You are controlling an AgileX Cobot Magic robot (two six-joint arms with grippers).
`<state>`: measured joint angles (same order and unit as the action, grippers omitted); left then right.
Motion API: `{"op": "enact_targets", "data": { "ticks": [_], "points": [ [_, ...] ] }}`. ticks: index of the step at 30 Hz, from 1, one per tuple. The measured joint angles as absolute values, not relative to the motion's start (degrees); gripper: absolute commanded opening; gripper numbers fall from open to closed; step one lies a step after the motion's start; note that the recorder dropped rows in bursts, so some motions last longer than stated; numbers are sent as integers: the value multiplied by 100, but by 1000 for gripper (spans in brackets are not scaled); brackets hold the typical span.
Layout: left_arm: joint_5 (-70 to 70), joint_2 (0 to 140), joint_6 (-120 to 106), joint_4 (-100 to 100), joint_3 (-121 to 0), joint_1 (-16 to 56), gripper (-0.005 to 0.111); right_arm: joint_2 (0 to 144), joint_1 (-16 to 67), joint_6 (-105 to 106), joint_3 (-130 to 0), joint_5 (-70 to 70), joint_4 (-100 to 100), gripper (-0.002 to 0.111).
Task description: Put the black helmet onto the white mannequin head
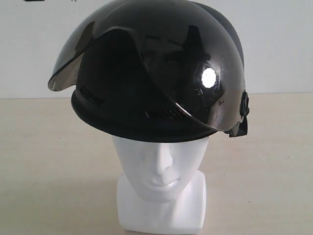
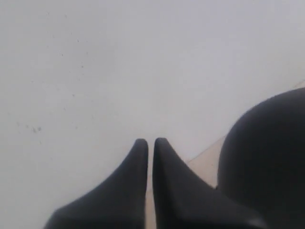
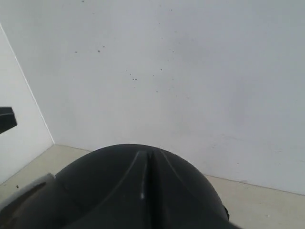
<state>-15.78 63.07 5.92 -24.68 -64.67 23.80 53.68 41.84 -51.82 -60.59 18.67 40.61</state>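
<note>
**Position.** The black helmet is sitting on top of the white mannequin head. Its rim is covering the brow and eyes, leaving the nose, mouth and chin showing. The smoky visor is hanging forward over the shell, with one corner flaring out from the head on the left arm's side.

**Grippers.** The left gripper is pointing past the dome, holding nothing, with only a slit between its jaws. The right gripper is hanging over the crown with its jaws pressed together and empty. Whether its tips are touching the shell cannot be told.

**Step in hand (judged).** Placement is looking complete, so withdrawal is what is calling for care. Each arm should be rising straight above the head before travelling sideways. The helmet is overhanging the head on both sides, so a sideways nudge is likely to tip it.

**Edges and room.**
- The visor lip and the side hinge are projecting beyond the head.
- The table around the neck base is showing nothing else.
- The wall is closing off the space behind the head.
</note>
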Motion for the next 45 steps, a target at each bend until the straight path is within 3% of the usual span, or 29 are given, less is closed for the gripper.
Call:
{"op": "enact_targets", "data": {
  "ticks": [6,12,16,23,28,32,36,40,45],
  "points": [
    [-1391,6931,-284,-2160,-7308,1952,4,5547,4184,-3569,-6835,2442,2606,0],
    [-2955,7601,-380,-1025,-7991,1414,4,6136,4184,-2395,-7683,3280,1644,0],
    [-3290,7731,-1333,512,-8056,1323,4,6355,4184,-2209,-7975,3510,1582,0],
    [-3053,7700,-4141,3576,-8089,1325,4,6370,4184,-2110,-8041,3608,1621,0],
    [-2372,7824,-5112,4238,-8378,1062,4,6409,4184,-1997,-8041,3689,1621,0],
    [-3063,8321,-5617,4430,-9142,769,4,6653,4184,-1737,-8366,3967,1433,0],
    [-4400,9262,-6378,4711,-10053,562,4,7439,4184,-1022,-9578,5198,689,0],
    [-5567,9878,-7422,5460,-10138,530,4,8111,4184,-308,-10533,6006,-210,0],
    [-6250,9903,-8321,5958,-10161,530,4,8362,4184,-47,-10728,6737,-527,0]
  ]
}}
